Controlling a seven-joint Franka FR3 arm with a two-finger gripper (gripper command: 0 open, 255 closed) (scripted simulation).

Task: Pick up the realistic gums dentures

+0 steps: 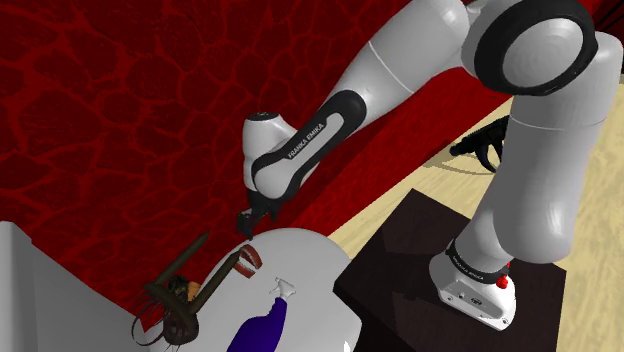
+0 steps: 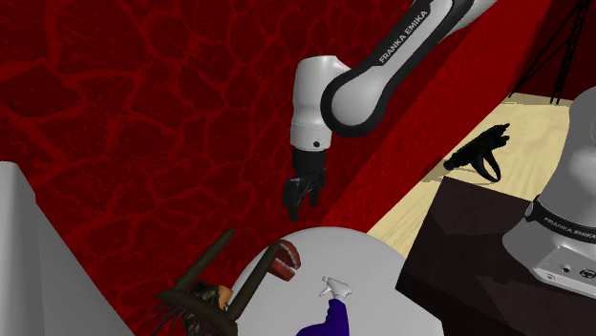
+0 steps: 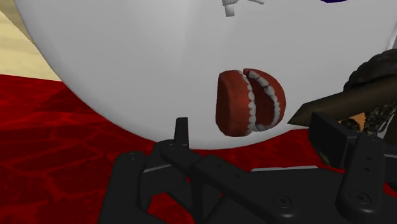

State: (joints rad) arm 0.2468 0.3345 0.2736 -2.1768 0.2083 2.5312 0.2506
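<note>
1. The jaws stand wide apart, empty, touching nothing.
2. They hang above the dentures (image 3: 249, 102) (image 1: 250, 259) (image 2: 285, 260), whose dark red gums and white teeth show between the two black fingers (image 3: 181, 135), clear of both.
3. The dentures lie near the edge of the round white tabletop (image 3: 127, 57) (image 1: 312, 268) (image 2: 382, 265), just beside a dark brown bar (image 3: 343, 102).

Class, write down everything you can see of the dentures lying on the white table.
The dentures are two dark red gum halves, each lined with a row of small white teeth. They gape open like a clamshell, meeting at one end, with the tooth rows facing each other. They rest on the white table near its rim. A dark brown bar ends close beside them; whether it touches them is unclear. The open gripper hovers above without touching them.
</note>
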